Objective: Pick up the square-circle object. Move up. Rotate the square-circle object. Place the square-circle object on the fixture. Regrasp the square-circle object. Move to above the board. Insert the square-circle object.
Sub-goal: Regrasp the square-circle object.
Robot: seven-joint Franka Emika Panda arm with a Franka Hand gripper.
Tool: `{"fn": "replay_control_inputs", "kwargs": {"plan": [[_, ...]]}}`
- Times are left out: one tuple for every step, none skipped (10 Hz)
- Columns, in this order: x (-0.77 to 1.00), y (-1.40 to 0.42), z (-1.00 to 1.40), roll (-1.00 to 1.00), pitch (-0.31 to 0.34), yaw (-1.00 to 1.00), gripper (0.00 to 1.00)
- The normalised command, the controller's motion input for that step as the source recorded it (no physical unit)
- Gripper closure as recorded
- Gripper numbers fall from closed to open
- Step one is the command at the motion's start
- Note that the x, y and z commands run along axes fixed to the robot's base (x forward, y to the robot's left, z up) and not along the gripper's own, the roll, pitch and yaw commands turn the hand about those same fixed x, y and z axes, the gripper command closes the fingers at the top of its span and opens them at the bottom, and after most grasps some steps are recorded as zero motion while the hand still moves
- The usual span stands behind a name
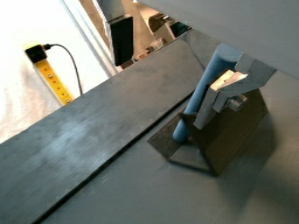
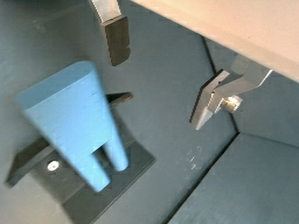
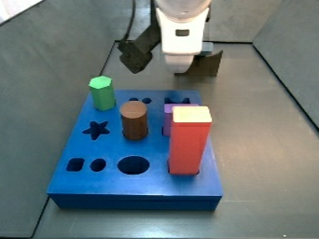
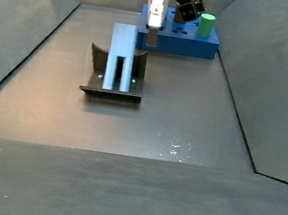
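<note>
In a side view, left of centre, the square-circle object (image 4: pixel 122 54) rests on the fixture (image 4: pixel 114 85) — leaning against its upright. Farther back, at the top, the gripper (image 4: pixel 153 22) hovers before the board (image 4: pixel 183 42), jaws apart — holding nothing.

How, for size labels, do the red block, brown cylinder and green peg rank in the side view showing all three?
red block
brown cylinder
green peg, farther back, so unsure against the cylinder
The gripper hangs open near the fixture.
</note>
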Motion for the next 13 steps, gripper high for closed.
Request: {"fn": "replay_control_inputs", "kwargs": {"plan": [[1.0,-0.01,-0.05,0.1,0.072,-0.04,0.0],[1.0,-0.01,-0.05,0.1,0.089,-0.04,0.0],[0.91,-0.01,-0.04,0.1,0.115,-0.02,0.0],[0.84,-0.01,-0.04,0.11,0.13,0.0,0.0],[0.74,-0.01,-0.03,0.12,0.139,0.03,0.0],[0.69,-0.01,-0.03,0.12,0.14,0.04,0.0],[0.58,-0.02,-0.04,0.13,0.138,0.06,0.0],[0.54,-0.02,-0.03,0.12,0.134,0.07,0.0],[0.46,-0.02,-0.04,0.12,0.128,0.08,0.0],[0.42,-0.02,-0.03,0.12,0.125,0.09,0.0],[0.32,-0.03,-0.03,0.13,0.119,0.09,0.0],[0.29,-0.03,-0.03,0.13,0.118,0.09,0.0],[0.22,-0.03,-0.03,0.13,0.112,0.09,0.0]]}}
